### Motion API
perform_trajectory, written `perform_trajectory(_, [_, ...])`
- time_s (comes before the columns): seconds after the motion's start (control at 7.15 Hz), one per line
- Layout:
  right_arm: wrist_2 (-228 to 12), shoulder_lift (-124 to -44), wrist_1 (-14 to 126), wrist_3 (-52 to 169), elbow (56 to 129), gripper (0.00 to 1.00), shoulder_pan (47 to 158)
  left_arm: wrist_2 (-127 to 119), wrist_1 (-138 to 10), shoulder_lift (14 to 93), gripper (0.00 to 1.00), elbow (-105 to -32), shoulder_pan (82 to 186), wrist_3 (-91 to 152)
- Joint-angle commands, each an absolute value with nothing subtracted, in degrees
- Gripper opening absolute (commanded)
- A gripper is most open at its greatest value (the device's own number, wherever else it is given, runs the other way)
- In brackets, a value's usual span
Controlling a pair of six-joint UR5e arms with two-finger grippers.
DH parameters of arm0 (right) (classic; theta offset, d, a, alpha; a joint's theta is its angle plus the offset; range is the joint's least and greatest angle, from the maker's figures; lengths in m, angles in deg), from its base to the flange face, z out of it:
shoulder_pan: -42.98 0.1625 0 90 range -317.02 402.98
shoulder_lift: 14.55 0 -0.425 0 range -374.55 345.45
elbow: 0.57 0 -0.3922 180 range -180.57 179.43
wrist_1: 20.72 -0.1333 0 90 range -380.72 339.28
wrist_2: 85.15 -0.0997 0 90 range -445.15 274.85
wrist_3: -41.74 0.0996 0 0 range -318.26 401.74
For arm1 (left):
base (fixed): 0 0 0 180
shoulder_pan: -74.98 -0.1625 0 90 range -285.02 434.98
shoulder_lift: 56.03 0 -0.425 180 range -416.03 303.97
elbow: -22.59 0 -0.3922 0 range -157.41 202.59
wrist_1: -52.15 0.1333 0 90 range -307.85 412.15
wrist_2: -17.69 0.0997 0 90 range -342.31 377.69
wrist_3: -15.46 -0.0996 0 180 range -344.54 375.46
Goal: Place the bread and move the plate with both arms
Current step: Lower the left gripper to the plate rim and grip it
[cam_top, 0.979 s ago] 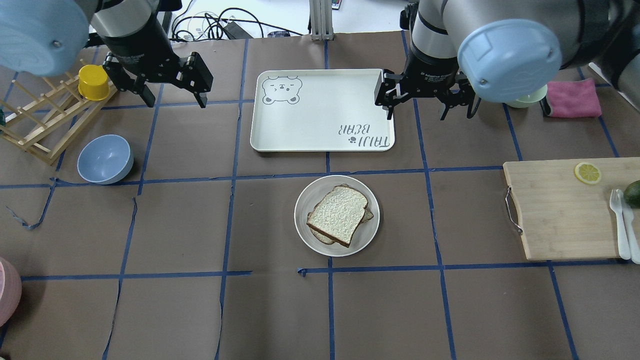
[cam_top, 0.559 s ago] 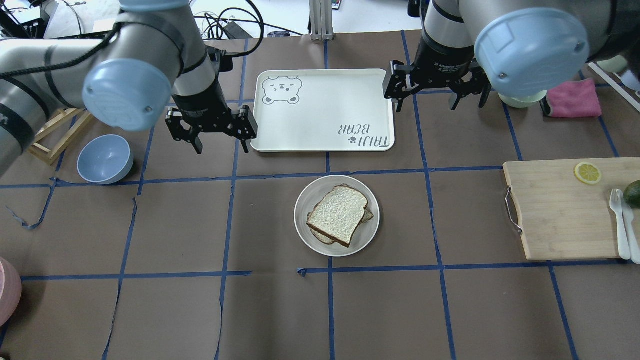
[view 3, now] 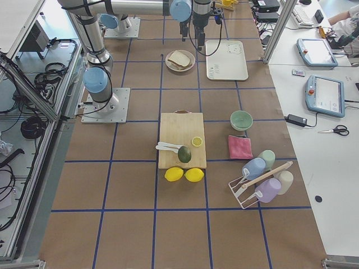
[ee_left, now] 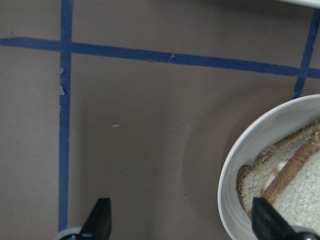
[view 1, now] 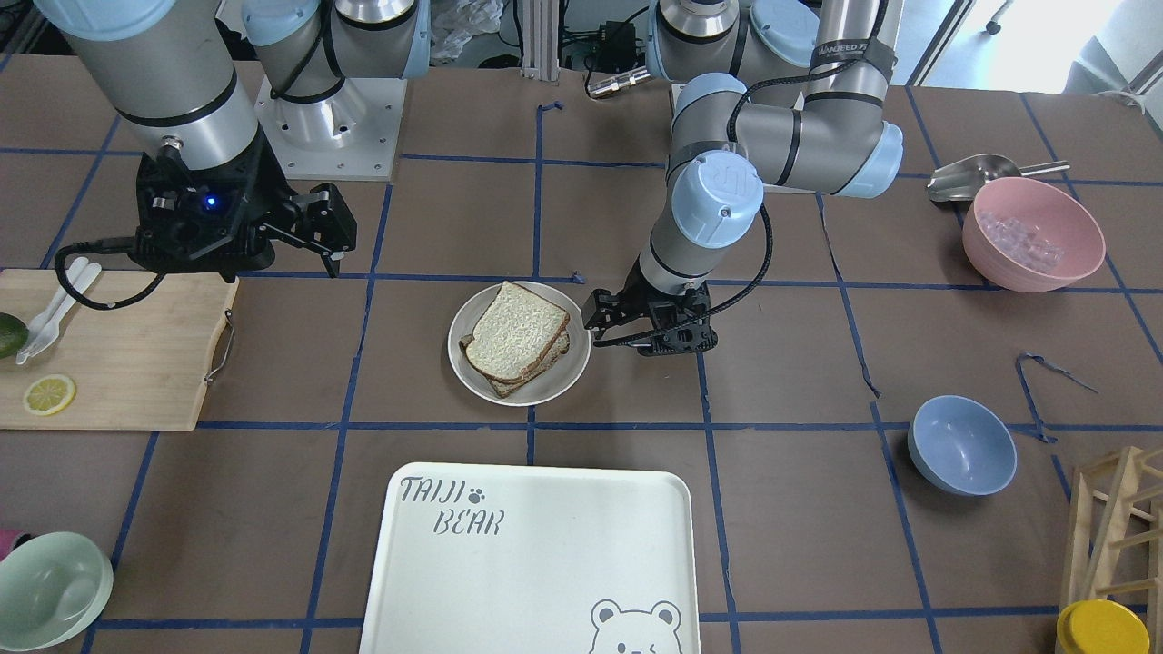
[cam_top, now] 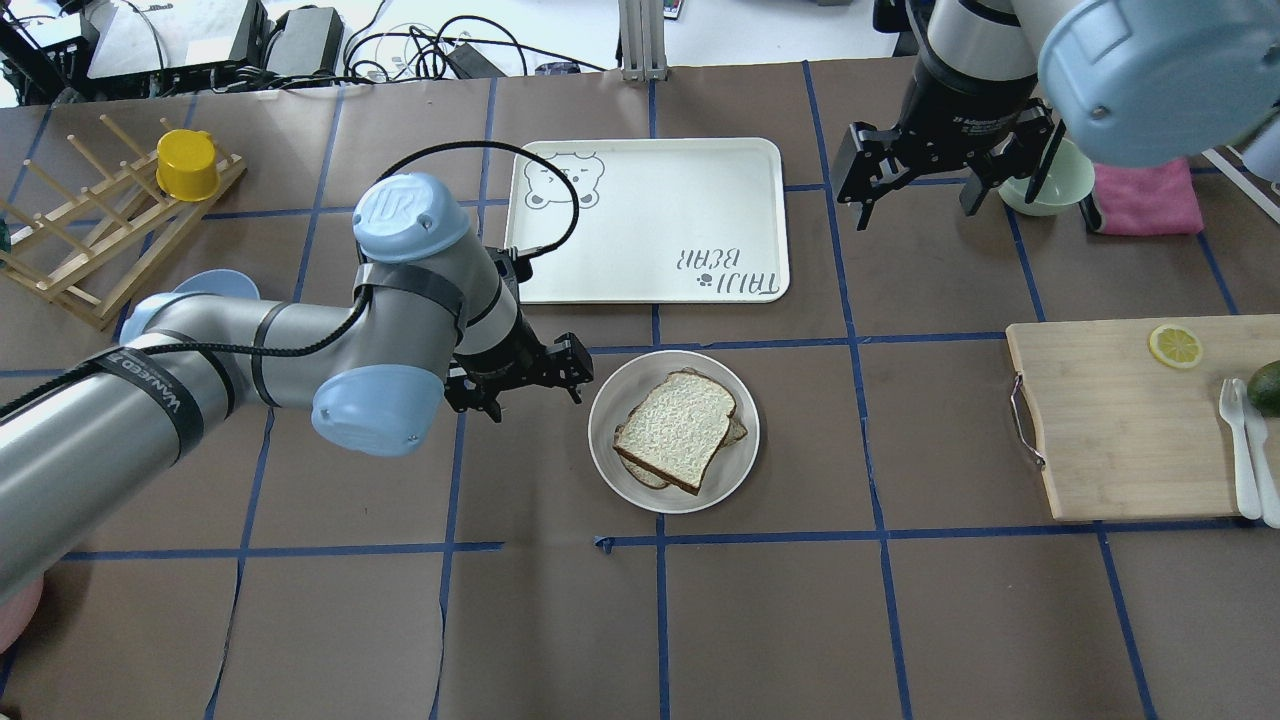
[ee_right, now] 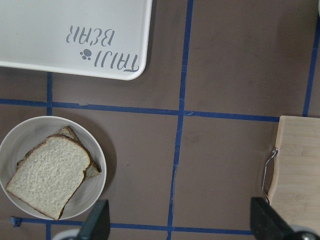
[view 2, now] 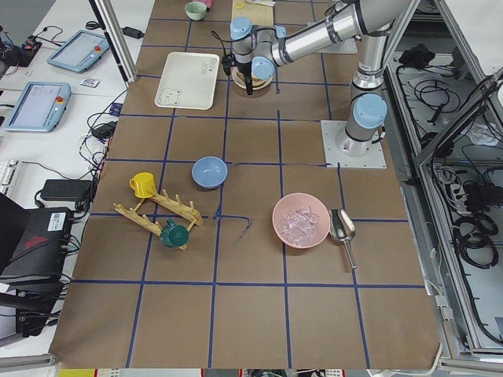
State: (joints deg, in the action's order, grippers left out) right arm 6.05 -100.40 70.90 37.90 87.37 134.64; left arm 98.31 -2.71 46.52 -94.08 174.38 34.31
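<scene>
Overhead exterior — 2 bread slices (cam_top: 678,424) | 1 plate (cam_top: 738,468) | left tool (cam_top: 535,403) wide | right tool (cam_top: 915,215) wide

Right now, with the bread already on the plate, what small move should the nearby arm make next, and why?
Probably lower the left pincer onto the near rim of the plate. It hangs open just beside that rim, the bread already lies on the plate, and the right pincer is far off near the tray.
</scene>
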Motion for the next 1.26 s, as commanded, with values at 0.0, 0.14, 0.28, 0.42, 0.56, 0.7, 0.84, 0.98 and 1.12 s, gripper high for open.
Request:
perform_trajectory(0.0, [6.08,-104.18,68.94,36.91,87.5,1.0,134.04,95.64,0.56,48.2,1.0,-96.85,175.61,36.46])
perform_trajectory(0.14, [7.73,-105.76,64.58,36.91,87.5,1.0,134.04,95.82,0.82,49.08,0.98,-96.85,176.48,36.55])
perform_trajectory(0.28, [8.7,-105.52,62.18,38.04,88.28,1.0,134.12,95.82,0.82,49.61,0.96,-96.77,176.58,36.64])
perform_trajectory(0.42, [8.45,-105.69,55.46,39.61,89.25,1.0,133.51,95.39,0.82,50.49,0.83,-96.77,176.58,36.73])
perform_trajectory(0.56, [7.84,-105.6,57.31,41.46,88.04,1.0,133.68,95.38,1.0,50.76,0.7,-96.77,176.67,36.73])
perform_trajectory(0.7, [8.01,-105.26,57.76,39.82,88.29,1.0,133.68,95.3,1.17,50.76,0.4,-96.77,176.84,36.64])
perform_trajectory(0.84, [8.1,-103.43,57.5,38.59,87.59,1.0,133.68,95.3,1.18,50.85,0.34,-96.85,177.11,36.64])
perform_trajectory(0.98, [7.84,-104.02,56.46,38.58,87.15,1.0,133.86,95.3,1.26,50.76,0.16,-96.85,177.37,36.64])
perform_trajectory(1.12, [7.92,-104.37,56.01,38.58,87.15,1.0,134.12,95.38,1.26,50.58,0.0,-96.77,177.46,36.55])
